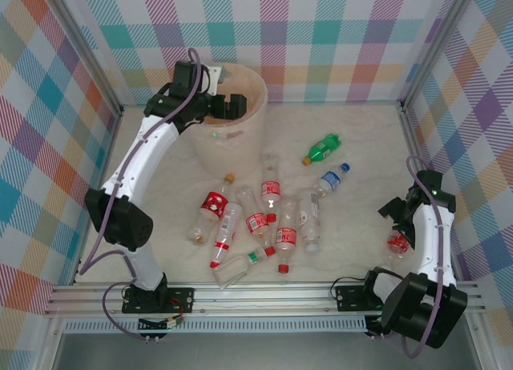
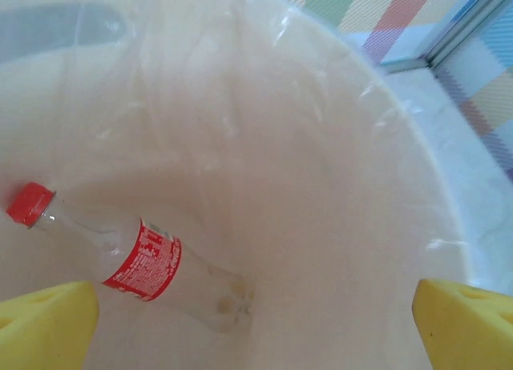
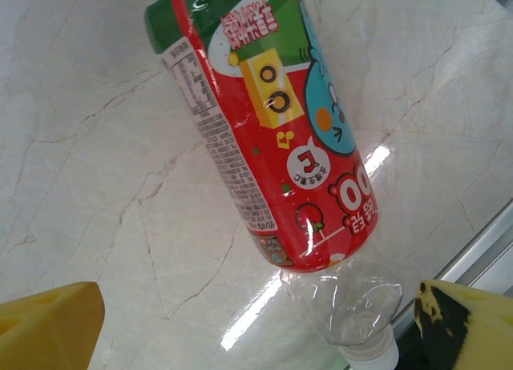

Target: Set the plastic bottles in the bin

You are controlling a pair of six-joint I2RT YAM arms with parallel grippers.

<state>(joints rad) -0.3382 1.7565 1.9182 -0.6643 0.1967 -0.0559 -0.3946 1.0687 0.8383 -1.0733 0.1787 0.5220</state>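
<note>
Right tool gapes above a red-labelled clear plastic bottle on the near-right worktop; it should descend next. Left tool hangs open over the round cream bin.

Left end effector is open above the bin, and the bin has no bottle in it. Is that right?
Not quite. The left end effector is open above the bin, but the bin is not empty. The left wrist view shows one red-capped bottle lying inside on its bottom.
</note>
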